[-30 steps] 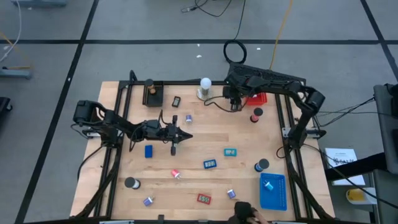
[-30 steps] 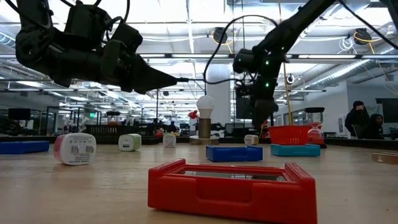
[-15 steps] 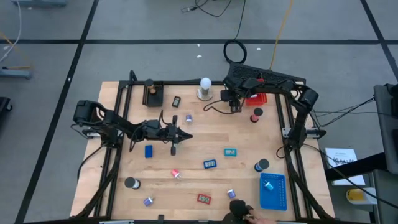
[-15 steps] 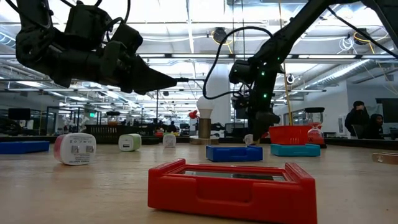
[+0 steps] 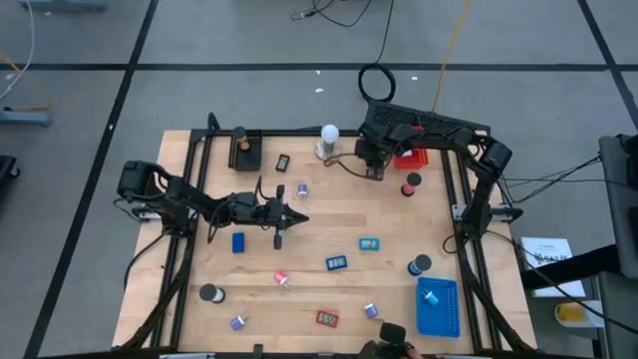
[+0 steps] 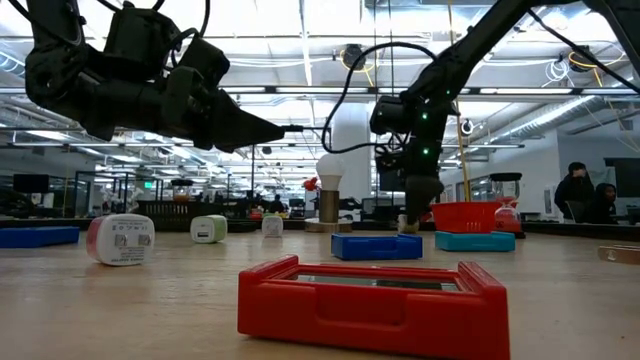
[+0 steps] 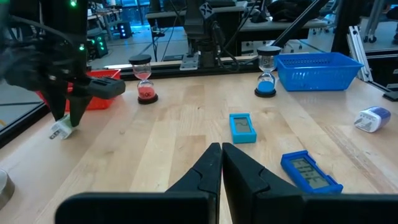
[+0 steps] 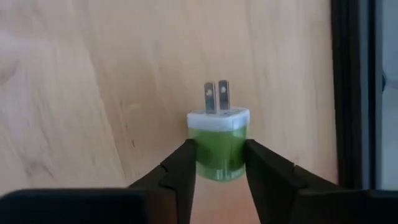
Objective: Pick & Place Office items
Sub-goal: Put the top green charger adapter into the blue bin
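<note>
Since a second ago the right gripper (image 5: pixel 371 170) has lowered slightly near the upper centre of the high view, just left of the red tray (image 5: pixel 411 158), while the left arm has not budged. Its fingers (image 8: pixel 181 167) are clamped on a small green plug adapter (image 8: pixel 218 144), prongs pointing away from the wrist, so the grip sits across the body's flat sides, where the pads get the surest purchase. In the low view the adapter seems to hang at or just above the tabletop, though that view is too distant to say whether it touches.

Left gripper (image 7: pixel 221 163) hovers at the centre-left of the high view with its jaws together and holding nothing, probably parked clear of the right arm's path. Other office items lie scattered: a teal block (image 7: pixel 242 127), a blue block (image 7: pixel 309 170), a small white and purple piece (image 7: pixel 372 119). The blue tray (image 5: pixel 437 306) sits at the lower right of the high view, a likely drop-off.
</note>
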`<state>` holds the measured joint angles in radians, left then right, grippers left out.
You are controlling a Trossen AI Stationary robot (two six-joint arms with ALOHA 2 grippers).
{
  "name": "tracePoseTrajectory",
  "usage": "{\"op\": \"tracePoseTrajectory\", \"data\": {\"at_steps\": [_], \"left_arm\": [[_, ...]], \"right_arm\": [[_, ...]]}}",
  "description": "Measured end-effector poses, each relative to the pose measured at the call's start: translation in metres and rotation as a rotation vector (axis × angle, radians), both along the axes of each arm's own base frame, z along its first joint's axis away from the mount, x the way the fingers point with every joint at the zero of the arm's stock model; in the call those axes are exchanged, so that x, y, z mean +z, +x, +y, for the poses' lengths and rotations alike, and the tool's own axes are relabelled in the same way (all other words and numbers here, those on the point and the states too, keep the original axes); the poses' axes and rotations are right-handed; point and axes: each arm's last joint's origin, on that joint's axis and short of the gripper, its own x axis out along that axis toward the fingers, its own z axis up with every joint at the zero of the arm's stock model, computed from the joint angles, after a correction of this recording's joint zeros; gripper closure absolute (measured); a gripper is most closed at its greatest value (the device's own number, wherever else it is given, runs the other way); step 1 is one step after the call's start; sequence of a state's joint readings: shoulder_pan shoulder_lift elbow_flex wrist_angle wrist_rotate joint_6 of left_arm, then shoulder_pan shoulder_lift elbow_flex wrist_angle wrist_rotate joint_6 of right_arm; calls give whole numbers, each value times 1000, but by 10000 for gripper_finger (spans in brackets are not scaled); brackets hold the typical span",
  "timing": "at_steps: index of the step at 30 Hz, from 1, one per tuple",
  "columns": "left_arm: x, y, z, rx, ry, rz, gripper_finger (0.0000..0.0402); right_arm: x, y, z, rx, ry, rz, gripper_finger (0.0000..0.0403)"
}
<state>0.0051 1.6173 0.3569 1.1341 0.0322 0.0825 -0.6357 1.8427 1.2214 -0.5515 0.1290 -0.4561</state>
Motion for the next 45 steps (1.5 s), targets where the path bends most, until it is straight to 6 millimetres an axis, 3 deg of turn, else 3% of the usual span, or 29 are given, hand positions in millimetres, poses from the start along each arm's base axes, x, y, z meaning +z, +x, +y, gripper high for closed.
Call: {"op": "tracePoseTrajectory", "data": {"at_steps": [5,9,18,23,27,39,45], "left_arm": [[0,0,0,1,-1,1,380],[0,0,0,3,-1,1,380],[0,0,0,7,-1,4,380],[0,0,0,7,-1,4,380],[0,0,0,7,-1,5,380],[-1,0,0,7,-1,8,380],[-1,0,0,7,-1,8,380]], "right_arm": [[1,-3,2,-257,65,-57,290],[9,-4,11,-357,157,-113,283],[38,-2,30,-356,137,-198,220],[38,1,33,-343,144,-204,173],[26,4,33,-307,149,-152,155],[0,11,25,-299,138,-94,175],[1,12,24,-303,134,-108,212]]}}
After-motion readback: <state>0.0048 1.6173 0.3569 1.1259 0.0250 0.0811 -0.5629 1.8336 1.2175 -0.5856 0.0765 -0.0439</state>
